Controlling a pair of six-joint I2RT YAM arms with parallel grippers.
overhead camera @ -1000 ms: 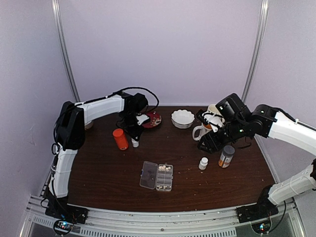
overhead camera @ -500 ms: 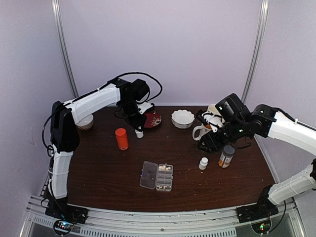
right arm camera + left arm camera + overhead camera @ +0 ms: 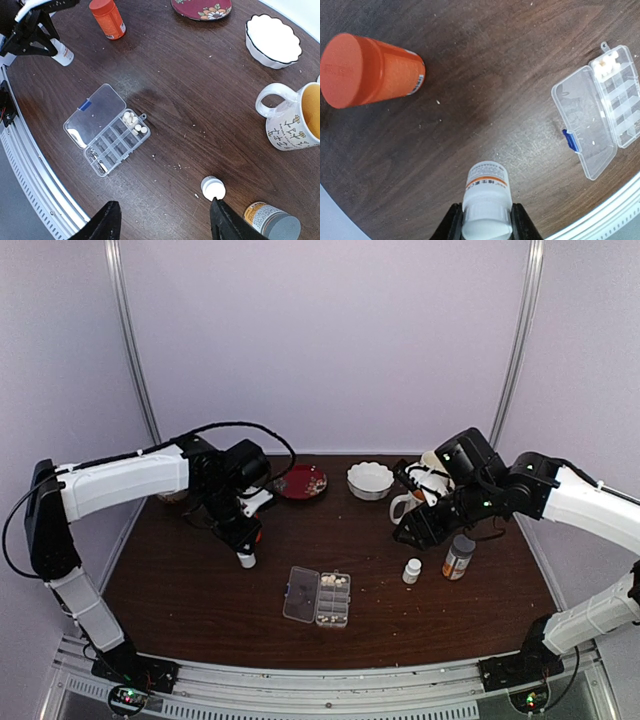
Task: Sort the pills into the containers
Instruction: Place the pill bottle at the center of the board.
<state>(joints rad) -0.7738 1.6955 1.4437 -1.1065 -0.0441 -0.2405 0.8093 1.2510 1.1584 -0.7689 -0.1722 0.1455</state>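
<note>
The clear pill box (image 3: 330, 600) lies open in the middle of the table, its lid (image 3: 580, 127) flat beside the containers (image 3: 117, 142). Several whitish pills (image 3: 134, 124) fill one end cell, also showing as pills (image 3: 609, 64) in the left wrist view. My left gripper (image 3: 243, 545) hangs left of the box, shut on a small white bottle (image 3: 486, 192) with an orange band, held well above the table. My right gripper (image 3: 165, 220) hovers high over the right side, open and empty.
An orange bottle (image 3: 367, 70) stands just behind the left gripper. Below the right gripper stand a second small white bottle (image 3: 213, 188) and an amber bottle (image 3: 272, 222). A mug (image 3: 295, 122), a white scalloped bowl (image 3: 273, 40) and a red plate (image 3: 301, 482) sit further back.
My left arm has carried the small white bottle from beside the red plate forward and left, past the orange bottle, toward the pill box. The right arm has hardly moved.
</note>
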